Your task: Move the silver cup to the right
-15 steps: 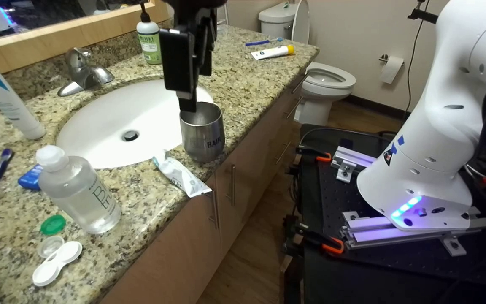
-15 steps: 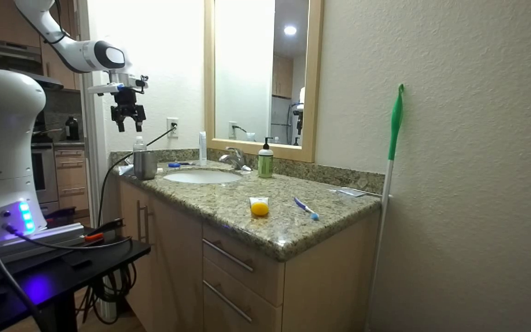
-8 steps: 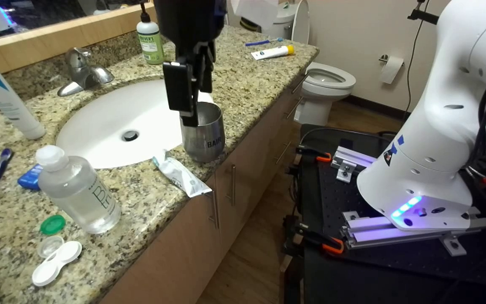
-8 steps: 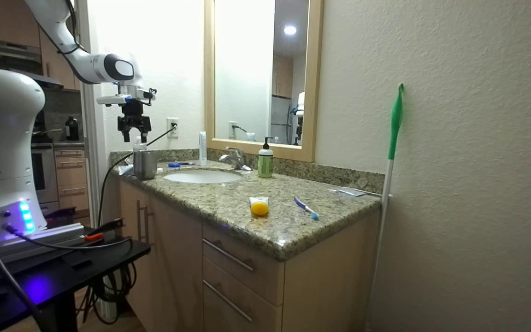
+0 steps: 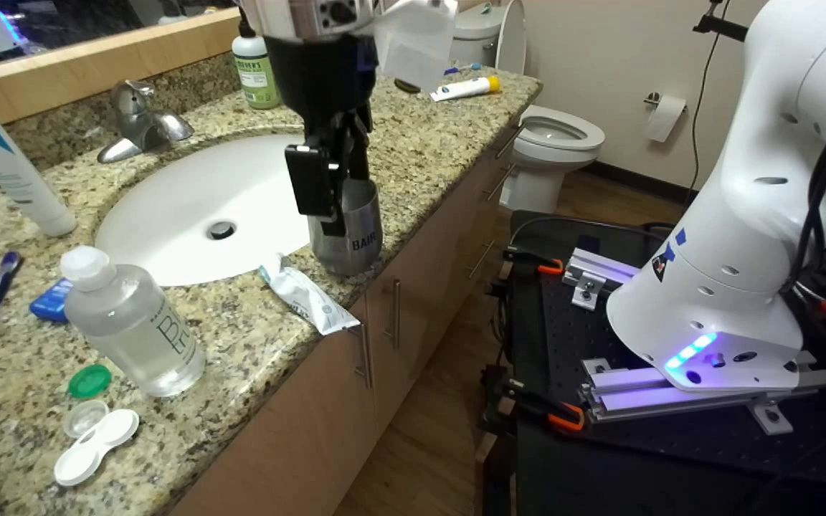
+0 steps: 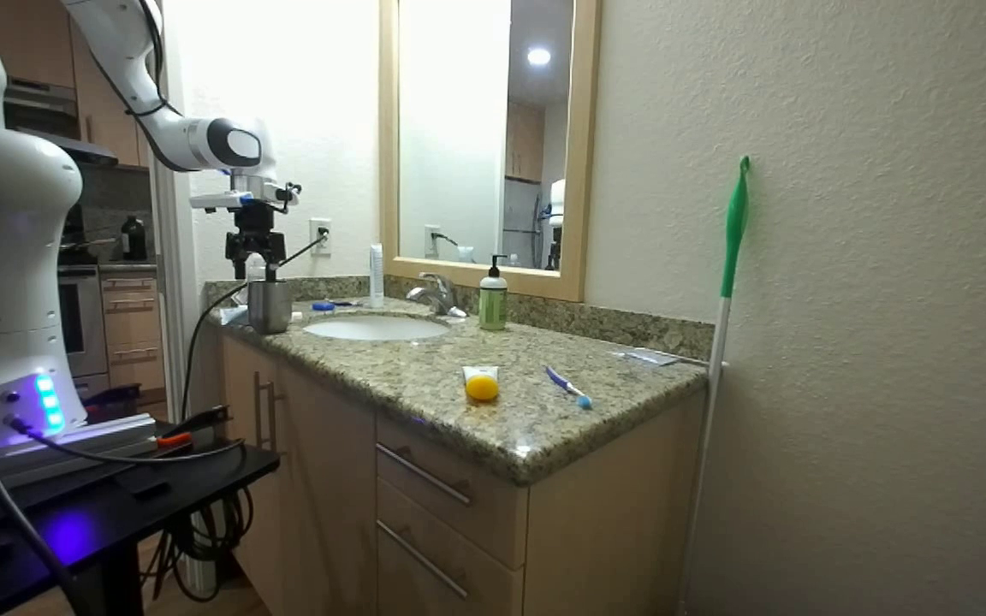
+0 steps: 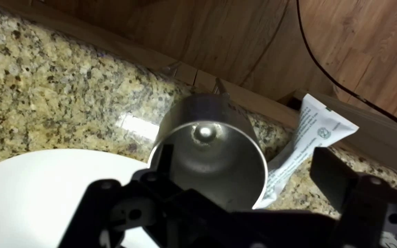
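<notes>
Item, my pincer (image 6: 255, 273): jaws wide apart, holding nothing; one finger (image 7: 166, 156) over the mouth of the silver cup (image 7: 209, 148), the other outside it; contact unclear to me. Item, cup: upright near the front edge of the surface (image 5: 413, 150), beside the sink (image 5: 162, 218); crumpled tube (image 5: 309, 299) alongside, overhanging that edge. Progress, I judge: approach nearly done; grip, move right (probably toward the end bearing the yellow-capped tube (image 6: 482, 385)) and release outstanding.
</notes>
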Controlling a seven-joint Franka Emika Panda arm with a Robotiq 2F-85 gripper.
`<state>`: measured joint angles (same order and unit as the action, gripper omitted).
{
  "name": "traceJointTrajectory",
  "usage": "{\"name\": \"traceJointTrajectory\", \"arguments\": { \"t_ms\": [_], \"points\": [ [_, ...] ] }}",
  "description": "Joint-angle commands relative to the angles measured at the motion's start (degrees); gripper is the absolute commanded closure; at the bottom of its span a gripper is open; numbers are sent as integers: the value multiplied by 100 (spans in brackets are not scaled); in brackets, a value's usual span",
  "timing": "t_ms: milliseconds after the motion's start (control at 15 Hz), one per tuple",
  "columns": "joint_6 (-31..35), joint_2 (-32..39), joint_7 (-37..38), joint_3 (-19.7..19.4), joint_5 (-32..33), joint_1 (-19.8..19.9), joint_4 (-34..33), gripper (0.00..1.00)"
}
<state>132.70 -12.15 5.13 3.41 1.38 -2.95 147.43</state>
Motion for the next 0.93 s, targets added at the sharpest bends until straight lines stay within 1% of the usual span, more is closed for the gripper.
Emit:
{"name": "traceJointTrajectory", "arguments": {
  "t_ms": [0, 200, 267, 333, 400, 733, 867],
  "points": [
    [-7, 147, 0, 11, -2, 9, -58, 0],
    [-4, 367, 5, 9, 0, 5, -181, 0],
    [15, 390, -84, -15, -48, 7, -193, 25],
    [19, 383, -32, -23, -38, 24, -190, 28],
    [31, 388, 4, -24, -24, 33, -184, 34],
    [52, 421, 320, -5, 198, 96, -191, 69],
    [-40, 402, 684, 8, 372, 150, -207, 83]
  ]
}}
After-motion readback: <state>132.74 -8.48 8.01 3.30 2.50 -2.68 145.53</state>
